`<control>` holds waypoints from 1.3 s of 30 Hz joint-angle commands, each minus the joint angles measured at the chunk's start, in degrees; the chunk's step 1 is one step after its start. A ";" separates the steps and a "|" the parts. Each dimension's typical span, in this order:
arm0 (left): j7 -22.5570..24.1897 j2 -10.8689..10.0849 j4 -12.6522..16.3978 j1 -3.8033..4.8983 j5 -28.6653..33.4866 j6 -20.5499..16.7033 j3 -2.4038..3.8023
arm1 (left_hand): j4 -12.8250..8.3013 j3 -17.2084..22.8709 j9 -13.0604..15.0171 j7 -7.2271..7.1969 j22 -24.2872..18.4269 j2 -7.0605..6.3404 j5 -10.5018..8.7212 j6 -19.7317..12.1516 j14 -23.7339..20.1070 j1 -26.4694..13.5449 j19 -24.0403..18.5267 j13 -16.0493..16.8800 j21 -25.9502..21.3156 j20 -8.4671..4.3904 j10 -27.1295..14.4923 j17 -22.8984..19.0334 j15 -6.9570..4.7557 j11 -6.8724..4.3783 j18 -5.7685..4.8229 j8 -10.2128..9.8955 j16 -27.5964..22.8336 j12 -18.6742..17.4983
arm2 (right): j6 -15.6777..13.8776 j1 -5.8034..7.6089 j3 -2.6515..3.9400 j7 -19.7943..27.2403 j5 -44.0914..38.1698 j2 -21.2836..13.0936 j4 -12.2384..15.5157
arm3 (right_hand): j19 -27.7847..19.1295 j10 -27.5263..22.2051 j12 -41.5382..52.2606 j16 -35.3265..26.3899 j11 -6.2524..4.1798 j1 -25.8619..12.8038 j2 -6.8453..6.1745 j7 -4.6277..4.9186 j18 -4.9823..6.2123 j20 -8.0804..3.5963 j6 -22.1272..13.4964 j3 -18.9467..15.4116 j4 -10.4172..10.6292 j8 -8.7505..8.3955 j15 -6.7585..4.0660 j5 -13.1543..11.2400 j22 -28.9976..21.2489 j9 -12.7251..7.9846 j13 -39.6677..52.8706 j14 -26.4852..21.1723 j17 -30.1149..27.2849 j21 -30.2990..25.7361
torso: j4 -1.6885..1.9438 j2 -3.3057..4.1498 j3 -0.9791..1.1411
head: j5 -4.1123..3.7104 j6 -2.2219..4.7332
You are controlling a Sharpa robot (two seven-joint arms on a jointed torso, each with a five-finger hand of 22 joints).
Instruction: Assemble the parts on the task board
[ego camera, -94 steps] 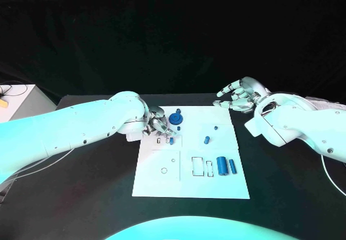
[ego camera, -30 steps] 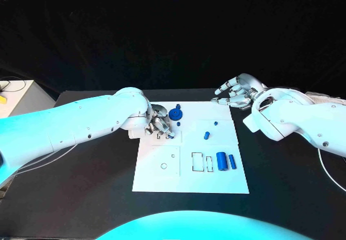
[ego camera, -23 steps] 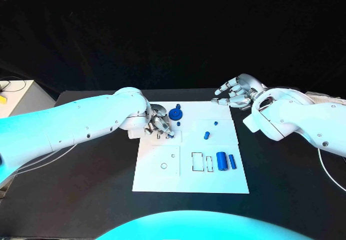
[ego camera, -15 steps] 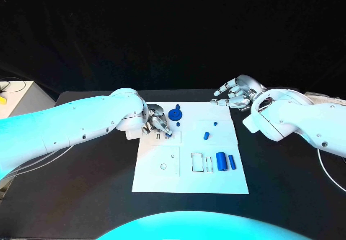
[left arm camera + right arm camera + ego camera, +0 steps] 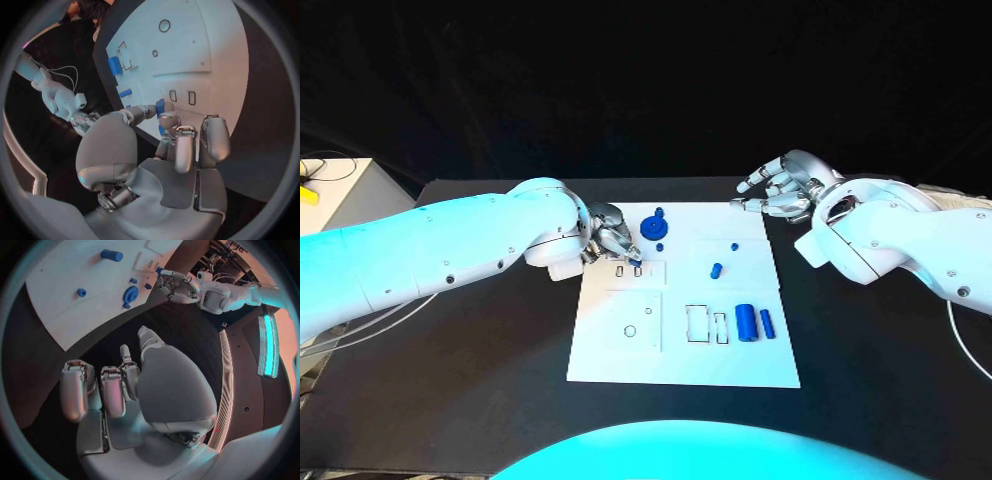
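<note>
The white task board point(image 5: 682, 350) lies in the middle of the black table. My left hand point(image 5: 609, 243) is over its far left part and pinches a small blue part point(image 5: 160, 106) between thumb and finger, just above two small slots point(image 5: 627, 270). A blue gear point(image 5: 658, 232) stands right beside that hand. A short blue peg point(image 5: 715, 269), a tiny peg point(image 5: 734, 245) and two blue cylinders point(image 5: 753, 323) lie on the board's right half. My right hand point(image 5: 783, 188) hovers past the far right corner, fingers apart and holding nothing.
Empty rectangular slots point(image 5: 705, 327) and two round holes point(image 5: 630, 330) mark the board's near half. A white box point(image 5: 343, 190) stands off the table's left end. Bare black table surrounds the board.
My left hand has shifted slightly at the far left of the board, keeping the small blue part in its fingers. The right hand has stayed where it was.
</note>
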 commanded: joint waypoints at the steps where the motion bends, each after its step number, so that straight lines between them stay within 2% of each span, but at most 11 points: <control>1: 0.63 -0.05 0.44 0.00 -2.17 -3.23 -0.05 | -11.94 11.56 2.48 -1.76 0.14 0.51 0.50 2.39 5.95 -0.29 0.37 0.22 0.30 -0.08 0.53 15.09 -0.44 0.00 -0.36 -0.13 0.18 0.09 | 0.37 -0.04 0.02 0.30 -0.43 -0.08 0.16 | 1.52 -0.44 -0.28 -0.18 0.07 -0.56 -0.05 0.03 1.10 0.28 -0.51 -0.03 0.06 0.25 0.06 -0.12 9.35 -0.06 5.44 4.94 11.20 -0.16 | -0.05 -0.01 0.00 | 0.16 -0.18; 4: 0.53 0.00 0.40 -0.06 -2.61 -3.62 -0.34 | -11.98 11.61 2.52 -1.81 0.20 0.50 0.80 2.52 5.95 -0.39 0.43 0.38 0.34 -0.12 0.71 15.09 -0.48 -0.05 -0.37 -0.12 0.18 0.21 | 0.36 -0.04 0.02 0.29 -0.64 -0.11 0.17 | 1.52 -0.44 -0.28 -0.18 0.07 -0.56 -0.05 0.03 1.10 0.28 -0.51 -0.03 0.06 0.25 0.06 -0.12 9.35 -0.06 5.44 4.94 11.20 -0.16 | -0.08 -0.04 0.04 | 0.27 -0.30; 10: 0.40 0.55 0.05 -0.28 -3.66 -4.37 -1.23 | -12.10 11.74 2.63 -1.93 0.33 0.43 1.47 2.79 5.95 -0.75 0.57 0.83 0.42 -0.21 1.16 15.09 -0.57 -0.16 -0.40 -0.07 0.18 0.57 | 0.32 -0.04 0.02 0.32 -0.81 -0.11 0.16 | 1.51 -0.42 -0.26 -0.18 0.06 -0.59 -0.06 0.03 1.10 0.28 -0.51 -0.04 0.04 0.27 0.06 -0.04 9.34 -0.06 5.46 4.95 11.21 -0.19 | -0.18 0.02 0.00 | 0.42 -0.34; 15: 0.32 0.99 -0.09 -0.44 -5.08 -4.49 -1.58 | -12.24 11.87 2.68 -2.03 0.37 0.36 2.20 3.00 5.95 -1.12 0.65 1.08 0.46 -0.31 1.45 15.09 -0.66 -0.26 -0.41 -0.01 0.18 0.78 | 0.36 -0.04 0.02 0.32 -0.86 -0.10 0.14 | 1.51 -0.42 -0.26 -0.18 0.06 -0.59 -0.06 0.03 1.10 0.28 -0.51 -0.04 0.04 0.27 0.06 -0.04 9.34 -0.06 5.46 4.95 11.21 -0.19 | -0.23 0.04 0.04 | 0.43 -0.31; 39: -0.14 1.88 -0.60 -0.62 -7.74 -0.49 -1.96 | -12.34 11.97 2.76 -2.13 0.44 0.44 3.24 3.22 5.95 -1.69 0.74 1.67 0.51 -0.42 1.86 15.09 -0.75 -0.34 -0.43 0.08 0.18 1.20 | 0.60 -0.05 0.01 0.21 -0.70 -0.22 0.07 | 1.52 -0.43 -0.27 -0.20 0.05 -0.61 -0.07 0.02 1.10 0.28 -0.51 -0.05 0.01 0.28 0.06 0.07 9.34 -0.06 5.44 4.94 11.18 -0.20 | -0.14 0.14 -0.06 | 0.37 -0.71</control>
